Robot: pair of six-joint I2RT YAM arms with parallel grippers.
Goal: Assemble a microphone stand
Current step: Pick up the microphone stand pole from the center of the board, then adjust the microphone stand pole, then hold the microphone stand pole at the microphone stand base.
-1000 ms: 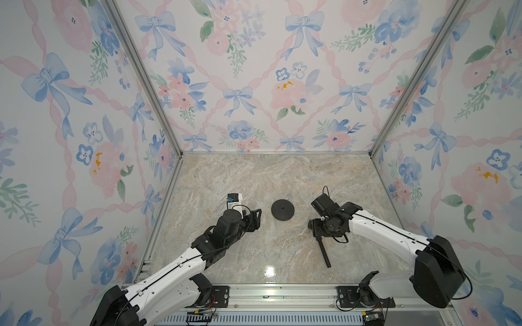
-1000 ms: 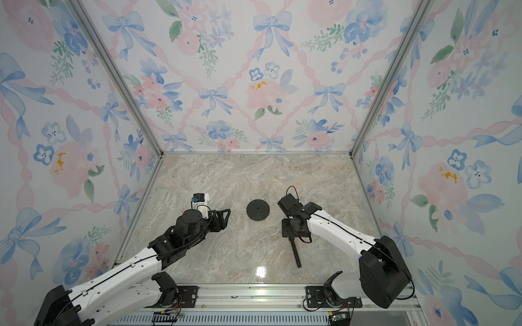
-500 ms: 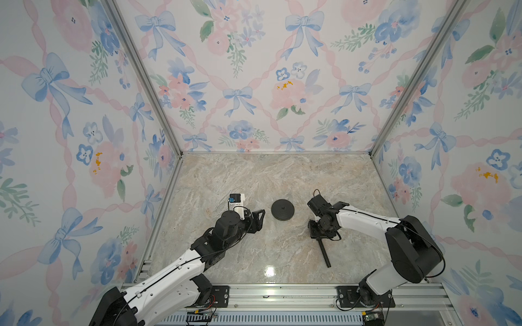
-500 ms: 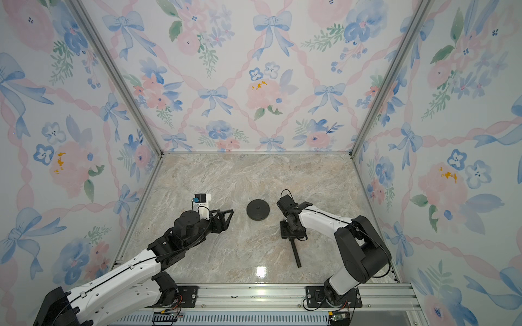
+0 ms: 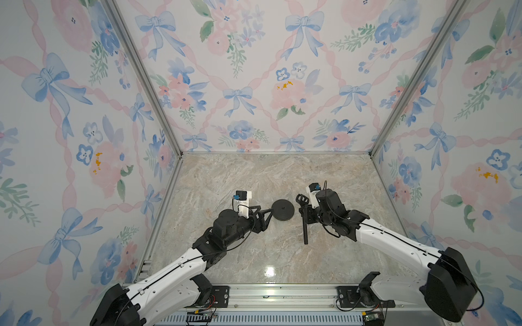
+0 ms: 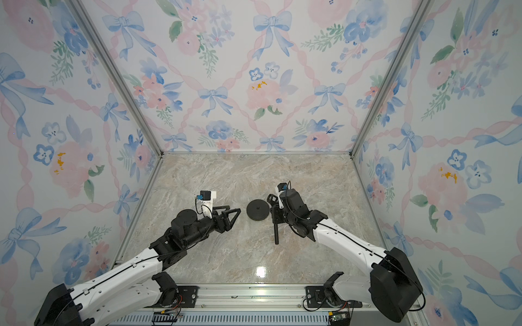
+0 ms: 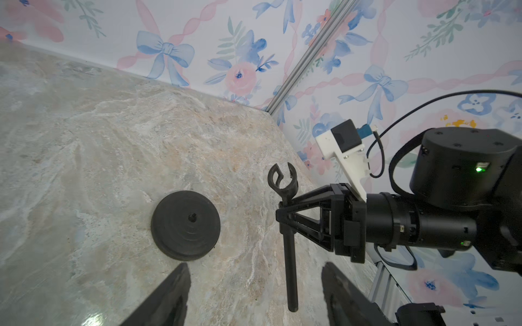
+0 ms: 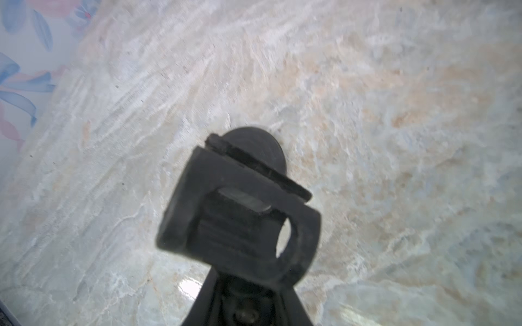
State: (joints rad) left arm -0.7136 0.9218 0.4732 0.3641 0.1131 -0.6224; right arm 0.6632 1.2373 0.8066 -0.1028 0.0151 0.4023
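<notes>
change: a second ago the thin black rod with a C-shaped clip (image 5: 304, 225) lay flat on the marble-look tabletop (image 5: 254, 175), with my right pincer (image 5: 304, 211) spread over it. Now that pincer is clenched on the rod just below the clip and has it raised, clip end up.
rod place: just right of centre, lower half of both top views. It is near upright in the left wrist view. Its lower end seems off the tabletop, not certain.
meaning: pick-up looks done. I judge the next step is carrying the rod's lower end over to the base.
base: round flat black disc base (image 5: 283, 209) sits flat at centre, lower half, just left of the rod and not touching it. The small stud (image 7: 192, 216) at its middle faces up.
left pincer (image 6: 234, 216): released and empty, crept closer to the base's left edge. It hovers well above the tabletop.
right wrist view: blurred, the rod's dark clip close up in the middle, with the base peeking out behind.
surroundings: floral wallpaper walls (image 5: 254, 84) on three sides; I see no other loose things.
in the way: nothing between rod and base. The risks I see are the left pincer crowding the base and the thin rod tilting in the grip as it goes onto the stud.
</notes>
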